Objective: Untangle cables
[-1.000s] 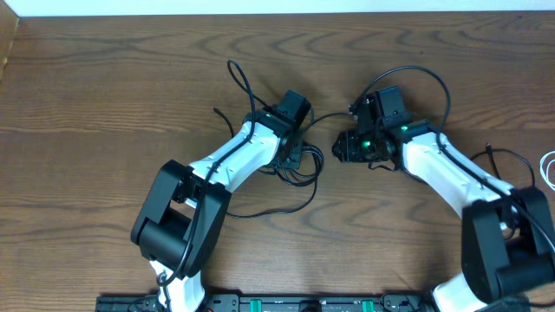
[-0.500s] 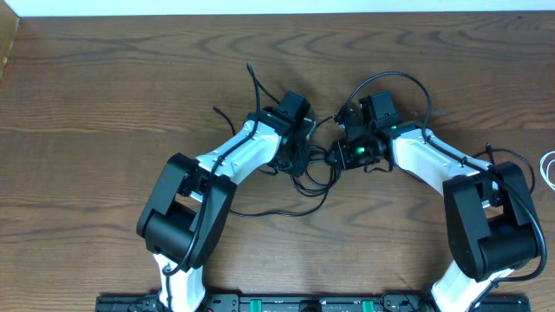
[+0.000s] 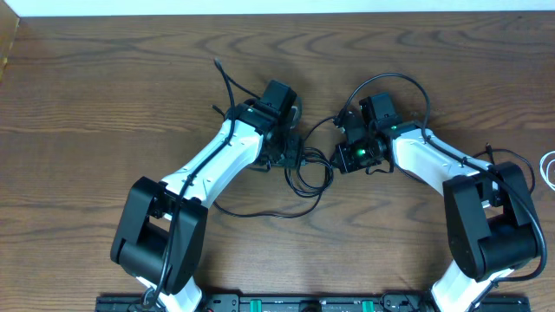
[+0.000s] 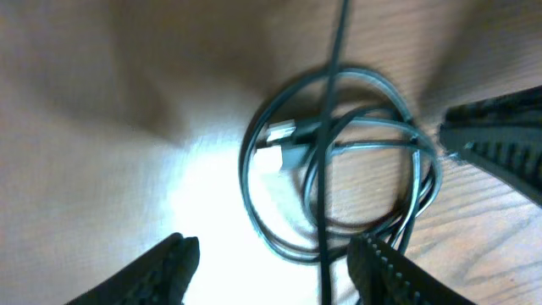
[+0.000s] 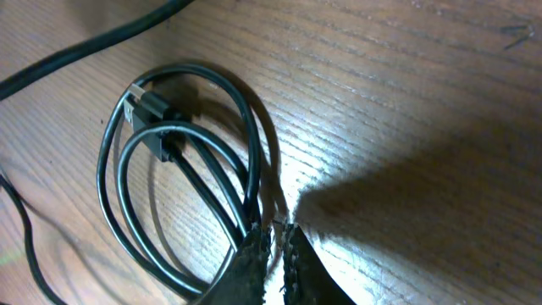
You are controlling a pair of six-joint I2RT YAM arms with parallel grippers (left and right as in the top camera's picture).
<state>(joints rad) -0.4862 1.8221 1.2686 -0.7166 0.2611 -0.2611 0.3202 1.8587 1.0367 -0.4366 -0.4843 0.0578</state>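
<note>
The black cable [image 3: 310, 178] lies coiled on the wooden table between my two grippers, with a tail running left under the left arm. In the left wrist view the coil [image 4: 339, 152] and its plug sit just ahead of my left gripper [image 4: 273, 246], which is open with one strand passing between its fingers. My left gripper [image 3: 293, 156] hangs over the coil's left side. My right gripper [image 5: 278, 233] is shut at the coil's [image 5: 169, 169] right edge, where the strands run in at its fingertips. The white cable [image 3: 550, 169] shows only at the far right edge.
A thicker black wire loops up from the right arm [image 3: 408, 82], and another [image 3: 224, 78] rises from the left arm. The right gripper's finger [image 4: 500, 144] shows at the right of the left wrist view. The table's far edge [image 3: 277, 12] runs along the top.
My left gripper has opened and its arm has swung a little left and back. My right gripper has moved in to the coil's right edge and closed there.
</note>
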